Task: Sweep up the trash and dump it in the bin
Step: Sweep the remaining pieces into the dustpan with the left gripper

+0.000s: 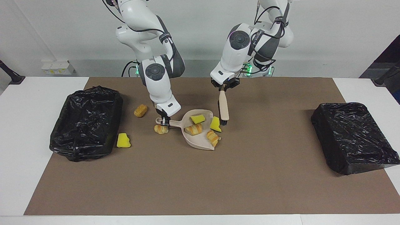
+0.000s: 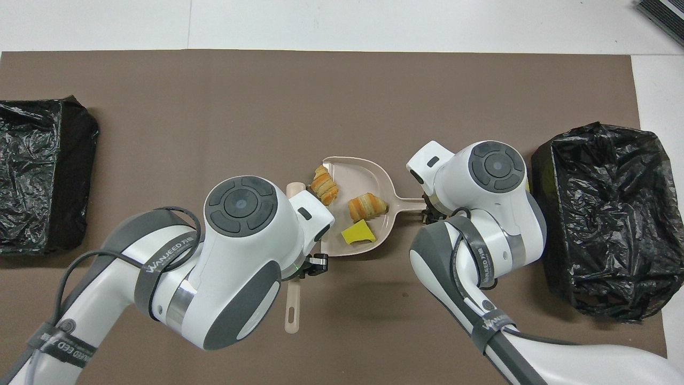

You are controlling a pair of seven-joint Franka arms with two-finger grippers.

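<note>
Both arms carry grey bands printed "WANJEED". A brown mat (image 1: 193,181) covers most of a white table (image 1: 18,131) set against a pale wall. The right gripper (image 1: 164,120) is clamped on the handle of a beige dustpan (image 1: 197,142), whose lip points toward the left arm's side. The left gripper (image 1: 224,88) is clenched on a beige hand brush (image 1: 223,107), bristles down just beside the pan. A yellow sponge chunk (image 1: 197,118) and a croissant piece (image 1: 193,129) lie in the pan; another croissant piece (image 1: 213,137) sits at its lip, another sponge chunk (image 1: 215,124) at its edge. Three more bits lie on the mat toward a black-lined bin (image 1: 86,122) at the right arm's end. A black-wrapped box (image 1: 353,136) sits at the other end.
</note>
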